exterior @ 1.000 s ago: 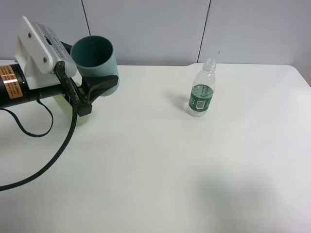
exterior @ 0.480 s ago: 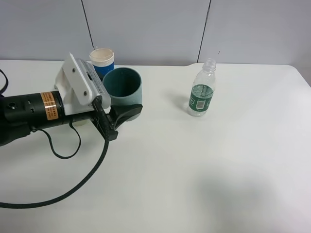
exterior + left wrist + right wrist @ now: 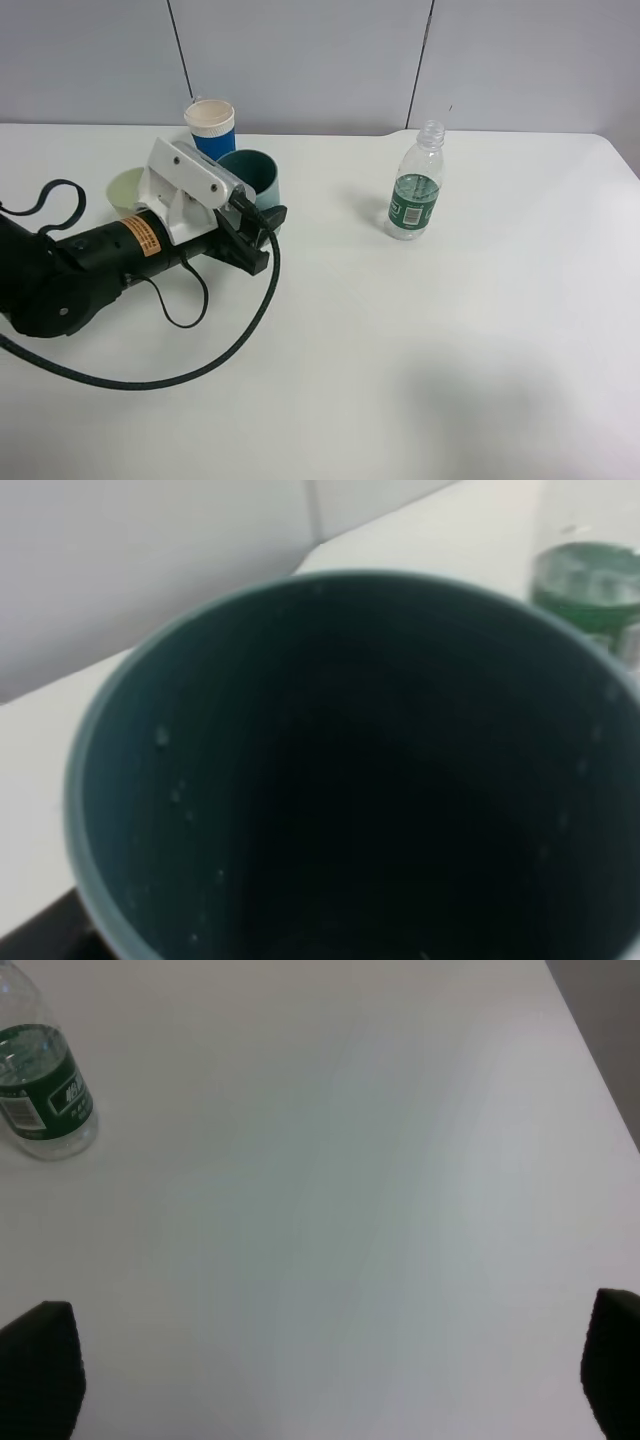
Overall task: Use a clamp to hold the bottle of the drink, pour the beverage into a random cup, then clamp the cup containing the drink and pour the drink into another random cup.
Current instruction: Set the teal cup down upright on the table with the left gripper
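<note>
My left gripper is shut on the teal cup, which stands upright low over the table, just in front of the blue-and-white paper cup. In the left wrist view the teal cup's dark inside fills the frame, with small droplets on its wall; I cannot make out any drink in it. The uncapped bottle with its green label stands alone at the back right, also seen as the bottle and the bottle. My right gripper is open above bare table, far from the bottle.
A pale yellow-green cup stands left of the teal cup, partly behind the left arm's white housing. Black cable loops over the table in front of that arm. The table's right edge runs close by.
The left arm has come down and swung right, bringing the teal cup from a raised, tilted pose over the pale cup to upright near the table. The bottle has not moved.
</note>
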Motion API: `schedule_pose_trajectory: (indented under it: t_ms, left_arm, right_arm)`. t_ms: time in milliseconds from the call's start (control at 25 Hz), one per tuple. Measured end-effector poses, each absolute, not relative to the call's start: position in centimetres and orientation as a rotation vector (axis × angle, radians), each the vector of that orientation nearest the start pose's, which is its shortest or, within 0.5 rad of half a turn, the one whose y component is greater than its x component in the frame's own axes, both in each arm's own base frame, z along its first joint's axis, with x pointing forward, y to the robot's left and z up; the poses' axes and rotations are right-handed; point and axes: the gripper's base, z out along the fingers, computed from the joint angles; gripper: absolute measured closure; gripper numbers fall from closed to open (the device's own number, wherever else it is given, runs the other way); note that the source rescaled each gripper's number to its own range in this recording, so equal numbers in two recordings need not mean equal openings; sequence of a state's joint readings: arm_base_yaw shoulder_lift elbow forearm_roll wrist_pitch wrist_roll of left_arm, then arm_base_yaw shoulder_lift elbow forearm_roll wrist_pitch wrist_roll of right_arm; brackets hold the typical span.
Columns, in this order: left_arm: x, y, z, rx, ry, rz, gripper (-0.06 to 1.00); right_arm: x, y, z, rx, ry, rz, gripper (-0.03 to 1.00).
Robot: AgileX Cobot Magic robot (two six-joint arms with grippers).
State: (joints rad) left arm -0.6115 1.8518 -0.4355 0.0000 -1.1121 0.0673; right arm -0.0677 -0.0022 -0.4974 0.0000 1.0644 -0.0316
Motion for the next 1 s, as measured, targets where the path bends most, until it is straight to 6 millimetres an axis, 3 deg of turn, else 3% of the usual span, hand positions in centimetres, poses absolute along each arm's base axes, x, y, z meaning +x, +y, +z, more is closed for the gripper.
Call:
schedule_pose_trajectory:
  t_ms: [280,560,1000]
  left_arm:
    - [23.2,-16.6,10.6,0.485,1.755,-0.318,0.91]
    - [23.0,-16.3,7.6,0.509,1.842,-0.276,0.91]
    - [22.9,-16.5,7.2,0.539,1.814,-0.296,0.91]
  right_arm:
    - [-0.5,0.0,27.6,0.037,2.049,-0.062,-0.03]
    - [-0.5,0.0,27.6,0.037,2.049,-0.062,-0.03]
    - [-0.5,0.0,27.6,0.037,2.049,-0.062,-0.03]
